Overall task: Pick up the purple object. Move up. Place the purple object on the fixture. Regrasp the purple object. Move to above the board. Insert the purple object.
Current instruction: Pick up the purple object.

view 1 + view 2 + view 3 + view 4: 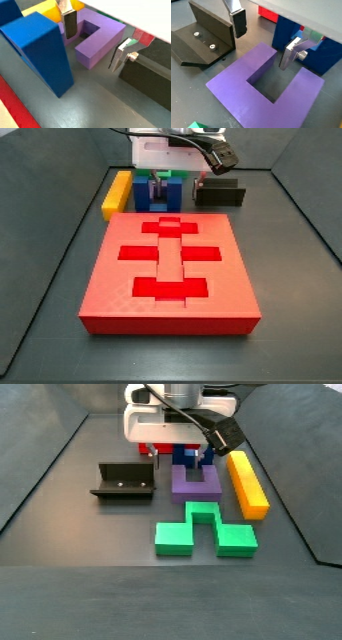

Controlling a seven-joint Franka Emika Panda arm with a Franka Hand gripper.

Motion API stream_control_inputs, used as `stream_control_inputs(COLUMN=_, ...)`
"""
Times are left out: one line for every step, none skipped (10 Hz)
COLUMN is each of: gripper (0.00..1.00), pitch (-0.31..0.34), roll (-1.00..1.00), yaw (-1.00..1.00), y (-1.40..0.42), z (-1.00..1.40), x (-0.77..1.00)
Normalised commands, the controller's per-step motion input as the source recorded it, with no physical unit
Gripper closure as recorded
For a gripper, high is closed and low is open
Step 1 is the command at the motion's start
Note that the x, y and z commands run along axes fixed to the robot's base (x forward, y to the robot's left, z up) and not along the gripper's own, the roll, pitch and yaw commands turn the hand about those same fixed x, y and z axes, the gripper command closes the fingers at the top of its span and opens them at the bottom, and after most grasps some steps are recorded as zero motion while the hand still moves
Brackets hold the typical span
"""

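In a wrist view, the open end effector straddled one prong of the dark purple U-shaped plastic block, lying flat on the grey floor beside the black L-shaped fixture. Closing off-centre could twist it. A side view showed the red slotted board; another, a green block.

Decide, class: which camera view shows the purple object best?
A wrist view: the purple object fills it, notch clear, tool straddling one prong. Another wrist view crops it beside the blue block; both side views show it small.
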Motion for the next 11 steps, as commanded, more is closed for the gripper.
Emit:
stream_control_inputs(gripper=0.0, pitch=0.01, roll=0.08, yaw=0.05, y=0.0, z=-0.26, x=-0.01)
stream_control_inputs(gripper=0.0, pitch=0.01, roll=0.07, yaw=0.05, y=0.0, z=-0.25, x=-0.02)
stream_control_inputs(gripper=0.0, pitch=0.013, roll=0.04, yaw=0.04, y=0.0, z=-0.19, x=0.0)
stream_control_inputs(gripper=0.0, pitch=0.013, roll=0.0, yaw=0.06, y=0.07, z=-0.13, x=0.0)
stream_control_inputs(gripper=0.0, pitch=0.0, roll=0.0, yaw=0.08, y=0.03, z=-0.05, x=-0.13)
stream_control_inputs(gripper=0.0, pitch=0.0, roll=0.02, yaw=0.07, y=0.0, z=0.0, x=-0.23)
stream_control_inputs(gripper=0.0, pitch=0.0, roll=0.0, yaw=0.01, y=0.0, z=-0.01, x=-0.1)
stream_control_inputs(gripper=0.0, pitch=0.0, roll=0.0, yaw=0.0, y=0.0, z=-0.01, x=-0.06)
stream_control_inputs(gripper=0.0, pitch=0.0, roll=0.0, yaw=0.0, y=0.0, z=-0.04, x=-0.04)
stream_control_inputs(gripper=0.0, pitch=0.0, roll=0.0, yaw=0.0, y=0.0, z=-0.07, x=0.0)
stream_control_inputs(gripper=0.0, pitch=0.0, roll=0.02, yaw=0.0, y=0.0, z=-0.14, x=0.0)
